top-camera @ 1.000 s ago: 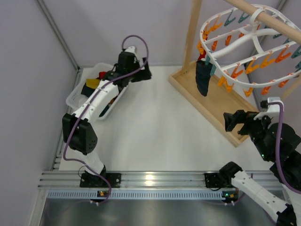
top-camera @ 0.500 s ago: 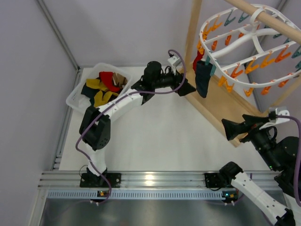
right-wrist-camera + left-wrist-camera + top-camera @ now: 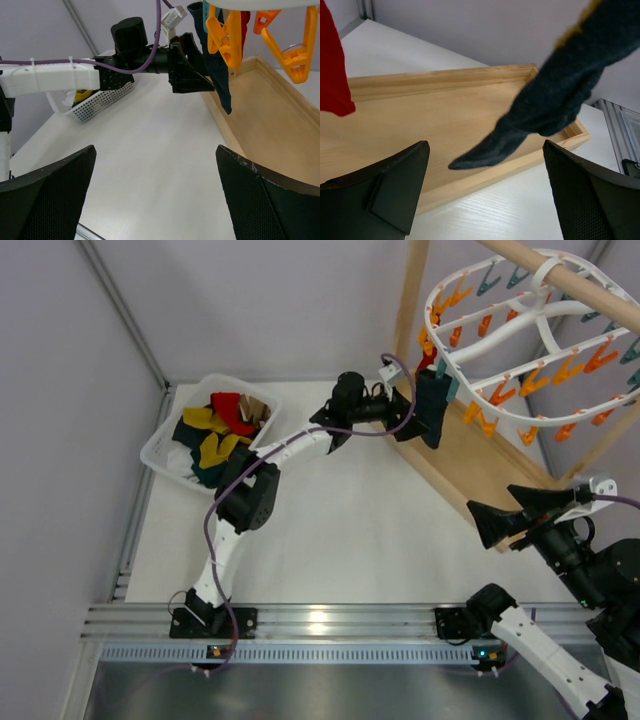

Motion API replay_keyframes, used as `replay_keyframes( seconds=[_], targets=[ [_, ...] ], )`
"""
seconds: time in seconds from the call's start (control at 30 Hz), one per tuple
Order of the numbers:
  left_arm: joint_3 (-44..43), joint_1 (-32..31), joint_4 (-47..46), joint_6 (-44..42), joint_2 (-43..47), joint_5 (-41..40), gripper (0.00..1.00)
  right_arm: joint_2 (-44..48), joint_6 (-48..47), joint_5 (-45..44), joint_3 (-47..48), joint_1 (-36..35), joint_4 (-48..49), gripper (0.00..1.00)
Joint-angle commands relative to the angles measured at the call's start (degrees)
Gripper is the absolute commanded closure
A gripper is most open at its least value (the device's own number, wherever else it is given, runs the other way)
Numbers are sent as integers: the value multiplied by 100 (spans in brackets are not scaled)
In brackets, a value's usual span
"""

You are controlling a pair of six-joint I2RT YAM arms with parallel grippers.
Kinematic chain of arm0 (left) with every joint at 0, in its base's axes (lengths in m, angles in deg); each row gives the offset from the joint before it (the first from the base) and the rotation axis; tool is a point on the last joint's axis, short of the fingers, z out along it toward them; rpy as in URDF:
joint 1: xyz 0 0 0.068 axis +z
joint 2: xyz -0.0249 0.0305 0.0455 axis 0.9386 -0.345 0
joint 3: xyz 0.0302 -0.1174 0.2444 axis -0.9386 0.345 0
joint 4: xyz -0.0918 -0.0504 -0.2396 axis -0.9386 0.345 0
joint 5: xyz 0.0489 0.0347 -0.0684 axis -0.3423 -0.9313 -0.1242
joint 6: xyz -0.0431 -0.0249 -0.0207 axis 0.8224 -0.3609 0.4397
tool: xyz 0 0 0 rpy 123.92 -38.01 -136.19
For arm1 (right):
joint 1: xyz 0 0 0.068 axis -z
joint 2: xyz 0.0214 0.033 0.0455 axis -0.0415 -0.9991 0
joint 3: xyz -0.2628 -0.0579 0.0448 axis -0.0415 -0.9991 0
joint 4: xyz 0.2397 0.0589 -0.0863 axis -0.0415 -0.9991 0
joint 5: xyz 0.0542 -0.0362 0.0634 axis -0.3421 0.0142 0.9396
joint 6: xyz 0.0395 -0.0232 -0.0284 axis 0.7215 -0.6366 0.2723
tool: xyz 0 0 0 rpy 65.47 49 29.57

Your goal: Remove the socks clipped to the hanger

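The white oval hanger (image 3: 520,335) hangs from a wooden rod at the upper right, with orange and teal clips. A dark navy sock (image 3: 432,408) is clipped at its left end, and a red sock (image 3: 424,362) hangs just behind it. My left gripper (image 3: 408,412) is open right beside the navy sock, not closed on it. In the left wrist view the navy sock (image 3: 555,95) dangles ahead of the open gripper (image 3: 485,200), and the red sock (image 3: 332,65) is at the left edge. My right gripper (image 3: 495,522) is open and empty, below the hanger. The right wrist view shows the navy sock (image 3: 220,75) under an orange clip (image 3: 225,35).
A white perforated basket (image 3: 160,445) at the left back holds several loose socks, yellow, red and dark. The wooden stand's tray base (image 3: 470,465) lies under the hanger, with its upright post (image 3: 410,310). It shows in the left wrist view (image 3: 445,120). Grey walls enclose the table.
My left arm has swung from the basket rightward, up to the hanging navy sock. My right gripper has turned a little, pointing left.
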Motion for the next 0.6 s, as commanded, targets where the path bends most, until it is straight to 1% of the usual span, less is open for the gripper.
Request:
replay_keyframes(
  seconds=[0.0,0.13,0.27,0.33,0.4,0.43,0.47,0.5,0.57],
  targets=[
    [-696,56,-548,-59,-253,416,2,-17,-88,273,-13,-76,248,1],
    [-1188,100,-548,-15,-745,654,2,-26,-150,440,-22,-76,292,1],
    [-1514,109,-548,213,-922,882,2,-17,-246,476,-83,-76,344,1],
    [-1550,91,-548,406,-896,892,16,-17,-255,441,-110,-85,397,1],
    [-1453,47,-645,477,-791,883,37,-26,-264,423,-154,-76,432,0],
    [-1383,30,-689,538,-738,804,61,-26,-264,440,-180,-76,450,1],
    [-1330,12,-741,556,-668,769,72,-26,-247,441,-189,-76,467,1],
    [-1277,-32,-777,557,-519,708,80,-26,-229,449,-189,-76,476,1],
    [-1023,-76,-873,574,-317,567,89,-17,-203,467,-180,-76,467,1]
  ],
)
